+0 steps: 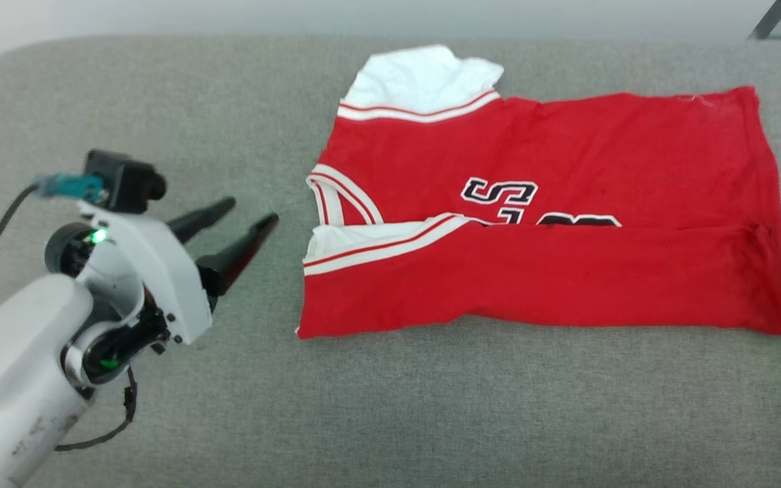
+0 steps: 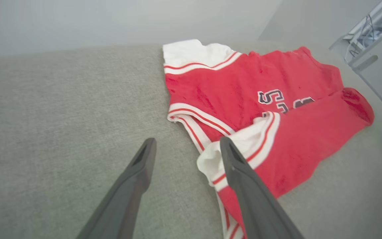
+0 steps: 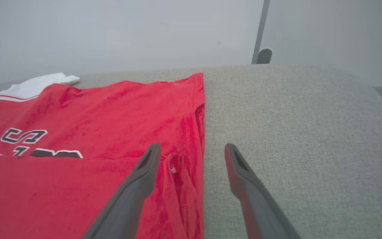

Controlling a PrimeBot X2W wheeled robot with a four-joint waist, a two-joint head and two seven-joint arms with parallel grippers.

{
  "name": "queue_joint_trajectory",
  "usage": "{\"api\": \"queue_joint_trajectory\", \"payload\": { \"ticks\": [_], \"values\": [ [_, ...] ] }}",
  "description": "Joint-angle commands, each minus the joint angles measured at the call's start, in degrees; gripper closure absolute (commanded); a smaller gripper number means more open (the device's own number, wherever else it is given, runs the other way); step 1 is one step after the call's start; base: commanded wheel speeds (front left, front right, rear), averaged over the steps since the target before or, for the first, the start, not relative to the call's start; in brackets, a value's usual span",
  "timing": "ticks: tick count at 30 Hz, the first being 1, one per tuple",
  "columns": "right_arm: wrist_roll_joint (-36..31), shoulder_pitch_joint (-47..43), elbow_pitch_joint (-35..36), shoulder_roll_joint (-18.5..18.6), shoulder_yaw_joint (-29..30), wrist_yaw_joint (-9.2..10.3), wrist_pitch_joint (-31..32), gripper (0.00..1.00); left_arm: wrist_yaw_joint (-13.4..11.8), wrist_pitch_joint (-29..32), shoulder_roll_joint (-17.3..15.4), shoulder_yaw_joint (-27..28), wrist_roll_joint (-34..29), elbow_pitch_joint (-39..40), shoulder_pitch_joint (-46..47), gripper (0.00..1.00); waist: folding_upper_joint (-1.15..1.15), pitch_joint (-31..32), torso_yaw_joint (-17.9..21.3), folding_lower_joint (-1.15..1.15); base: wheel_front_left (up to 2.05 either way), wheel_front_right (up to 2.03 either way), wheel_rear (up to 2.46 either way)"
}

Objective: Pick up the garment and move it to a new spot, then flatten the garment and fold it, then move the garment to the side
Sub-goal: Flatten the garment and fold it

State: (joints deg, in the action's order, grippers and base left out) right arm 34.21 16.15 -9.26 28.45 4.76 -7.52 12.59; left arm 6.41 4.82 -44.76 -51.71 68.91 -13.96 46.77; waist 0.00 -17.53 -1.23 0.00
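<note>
Left end effector point(image 1: 253, 210), fingers spread and empty, hovers just left of the shirt point(image 1: 567, 149); right end effector point(image 3: 192, 146), also spread, sits over its right edge. Shirt lies half-folded on the gray table point(image 1: 160, 88).

Grey fabric cushion point(image 1: 160, 420) is lying bare around my left pincer point(image 1: 253, 210); red-and-white jersey shirt point(image 1: 567, 285) is lying to its right.

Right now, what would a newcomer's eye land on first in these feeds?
The red garment stands out first, lying across the middle of the grey padded surface with its near side folded up so that it hides half of the black number. Next comes the left gripper, open and empty beside the collar end, and then the right gripper, open at the hem end.
</note>
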Motion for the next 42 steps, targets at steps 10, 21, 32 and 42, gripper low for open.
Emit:
{"api": "queue_joint_trajectory", "payload": {
  "ticks": [10,21,32,42],
  "values": [
    [-0.3,-0.1,2.3,-1.5,0.8,0.06,1.3,0.00,-7.4,30.5,-0.3,-6.1,11.4,4.9,4.3,0.00,0.00,1.3,1.3,0.00,0.00,0.00,0.00],
    [-0.4,2.2,3.0,-2.2,1.1,0.06,1.1,0.00,-4.8,34.2,5.0,-7.9,14.8,-6.6,3.0,0.00,0.00,-4.0,5.3,0.00,0.00,0.00,0.00],
    [0.8,1.8,5.4,2.2,-2.6,0.06,6.7,0.00,-0.4,35.6,9.1,-8.7,15.8,-11.5,3.9,1.00,0.00,-5.2,5.8,0.00,0.00,0.00,0.00],
    [3.8,4.6,5.6,10.0,-11.1,0.07,29.5,0.00,0.7,34.5,9.7,-8.6,14.9,-11.5,5.1,1.00,0.00,-6.1,4.7,0.00,0.00,0.00,0.00]
  ]
}}
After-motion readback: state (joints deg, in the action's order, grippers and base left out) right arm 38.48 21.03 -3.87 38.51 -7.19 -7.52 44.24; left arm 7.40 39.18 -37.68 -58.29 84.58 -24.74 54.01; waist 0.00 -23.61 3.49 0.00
